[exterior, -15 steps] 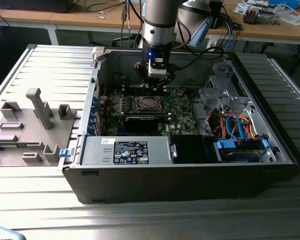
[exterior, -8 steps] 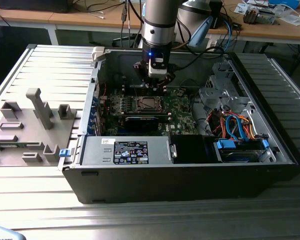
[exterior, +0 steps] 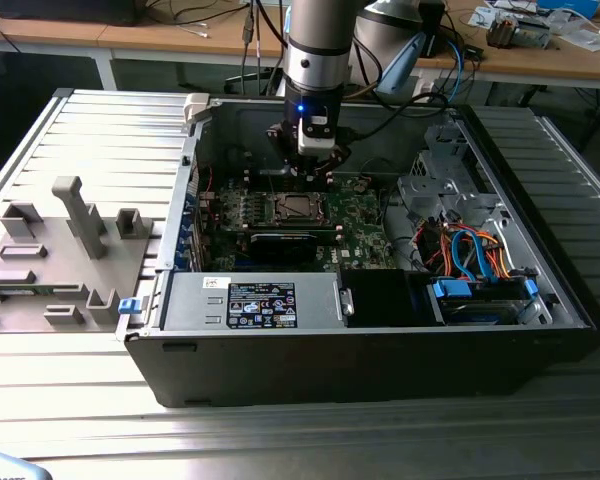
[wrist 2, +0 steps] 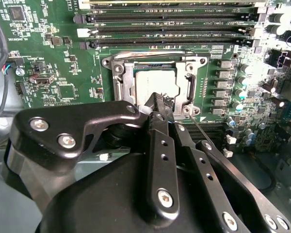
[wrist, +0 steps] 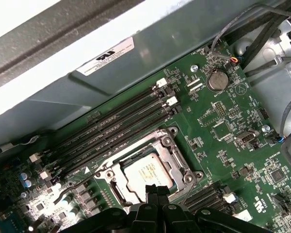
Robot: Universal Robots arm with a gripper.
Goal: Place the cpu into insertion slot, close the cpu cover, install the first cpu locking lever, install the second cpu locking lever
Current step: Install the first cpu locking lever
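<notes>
The cpu [wrist 2: 153, 82] lies flat in the insertion slot [wrist 2: 196, 62] on the green motherboard, its silver-grey top showing through the window of the cpu cover [wrist 2: 127, 83], which lies down over it. My gripper [wrist 2: 157, 100] hangs just above one edge of the socket, its black fingers pressed together with nothing between them. One thin wire lever [wrist 2: 200, 130] sticks out slantwise from a socket corner beside the fingertips. Another lever [wrist 2: 145, 52] runs along the socket's edge by the memory slots. The first wrist view shows the cpu [wrist: 144, 170], cover [wrist: 177, 162] and gripper [wrist: 157, 188]. The exterior view shows the gripper [exterior: 315, 175] over the socket [exterior: 293, 208].
The motherboard sits inside an open black computer case [exterior: 380, 370] on a slatted metal table. Long memory slots [wrist: 111, 126] run beside the socket. A black card [exterior: 283, 243], a power supply [exterior: 250, 300] and bundled cables [exterior: 470, 250] crowd the case. A grey fixture [exterior: 70, 215] stands on the exterior view's left.
</notes>
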